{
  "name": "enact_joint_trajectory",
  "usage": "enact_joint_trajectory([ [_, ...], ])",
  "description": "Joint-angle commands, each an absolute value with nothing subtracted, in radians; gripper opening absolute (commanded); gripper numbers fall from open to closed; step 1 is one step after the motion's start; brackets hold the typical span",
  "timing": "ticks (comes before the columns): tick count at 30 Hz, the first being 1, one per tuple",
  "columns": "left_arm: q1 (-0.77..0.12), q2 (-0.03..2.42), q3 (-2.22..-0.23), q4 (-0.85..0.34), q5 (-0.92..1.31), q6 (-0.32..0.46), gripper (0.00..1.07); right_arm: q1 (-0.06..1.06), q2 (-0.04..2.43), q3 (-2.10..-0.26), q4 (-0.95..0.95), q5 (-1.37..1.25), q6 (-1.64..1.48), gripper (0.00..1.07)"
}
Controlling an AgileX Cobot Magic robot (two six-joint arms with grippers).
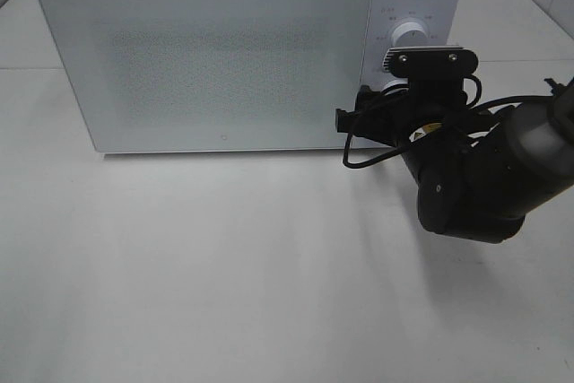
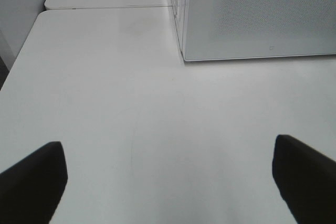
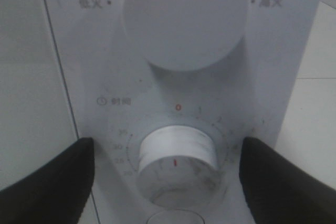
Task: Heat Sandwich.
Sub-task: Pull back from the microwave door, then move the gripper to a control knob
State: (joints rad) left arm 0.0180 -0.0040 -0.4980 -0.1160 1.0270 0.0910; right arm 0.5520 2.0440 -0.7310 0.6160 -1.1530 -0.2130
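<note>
Right gripper noted at 3 o'clock end of microwave; jaws held wide, flanking timer knob without contact. Left gripper spread wide above table. Sandwich unseen; place cannot be told.

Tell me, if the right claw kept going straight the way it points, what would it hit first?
Most likely the lower timer knob on the control panel of the microwave: it sits centred between the open jaws of the right gripper. The gap to it is hard to judge.
</note>
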Motion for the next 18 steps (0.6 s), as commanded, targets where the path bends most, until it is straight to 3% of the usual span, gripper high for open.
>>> enact_joint_trajectory([
  [1, 0.021, -0.032, -0.494, -0.119, 1.027, 0.087, 1.04, 0.547, 2.045, -0.743, 0.607, -1.148, -0.203, 0.75],
  [8, 0.021, -0.032, -0.494, -0.119, 1.027, 0.087, 1.04, 0.547, 2.044, -0.743, 0.607, -1.145, -0.203, 0.71],
  [11, 0.021, -0.032, -0.494, -0.119, 1.027, 0.087, 1.04, 0.547, 2.043, -0.743, 0.614, -1.145, -0.203, 0.55],
  [12, 0.021, -0.032, -0.494, -0.119, 1.027, 0.087, 1.04, 0.547, 2.043, -0.743, 0.614, -1.145, -0.203, 0.44],
  [13, 0.021, -0.032, -0.494, -0.119, 1.027, 0.087, 1.04, 0.547, 2.043, -0.743, 0.614, -1.145, -0.203, 0.44],
  [15, 0.021, -0.032, -0.494, -0.119, 1.027, 0.087, 1.04, 0.547, 2.043, -0.743, 0.614, -1.145, -0.203, 0.32],
  [17, 0.021, -0.032, -0.494, -0.119, 1.027, 0.087, 1.04, 0.547, 2.043, -0.743, 0.614, -1.145, -0.203, 0.16],
  [18, 0.021, -0.032, -0.494, -0.119, 1.027, 0.087, 1.04, 0.547, 2.043, -0.743, 0.614, -1.145, -0.203, 0.16],
])
